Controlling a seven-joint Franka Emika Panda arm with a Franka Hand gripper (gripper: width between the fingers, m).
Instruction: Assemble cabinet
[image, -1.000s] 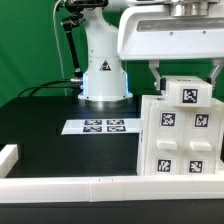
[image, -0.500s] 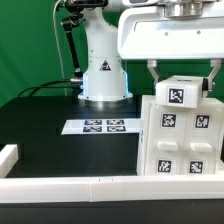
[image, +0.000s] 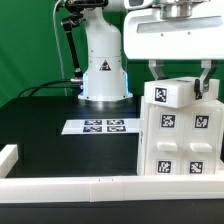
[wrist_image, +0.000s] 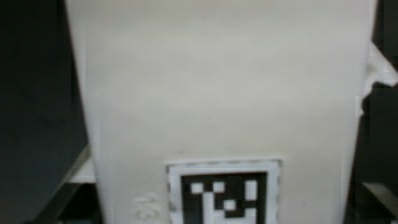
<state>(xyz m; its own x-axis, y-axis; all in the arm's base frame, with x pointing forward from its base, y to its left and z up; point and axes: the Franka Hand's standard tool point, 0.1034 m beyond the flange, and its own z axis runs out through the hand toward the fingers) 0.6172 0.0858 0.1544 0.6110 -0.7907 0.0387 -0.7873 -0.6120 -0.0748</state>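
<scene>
The cabinet body (image: 182, 142), a large white box with several black-and-white tags on its front, stands at the exterior view's right. My gripper (image: 182, 82) hangs right above it, its fingers (image: 156, 72) on either side of a smaller white tagged block (image: 168, 93). The block rests at the top of the cabinet body, turned a little toward the exterior view's left. The gripper is shut on this block. In the wrist view the white block (wrist_image: 214, 90) fills the picture, with one tag (wrist_image: 224, 192) on it; the fingers show at the bottom corners there.
The marker board (image: 103, 126) lies flat on the black table in the middle. The robot's white base (image: 103, 70) stands behind it. A white rail (image: 70, 186) runs along the front edge, with a white corner piece (image: 8, 158) at the exterior view's left.
The gripper and the held block have turned toward the exterior view's left, and the block's tagged face has turned that way. The cabinet body has not moved.
</scene>
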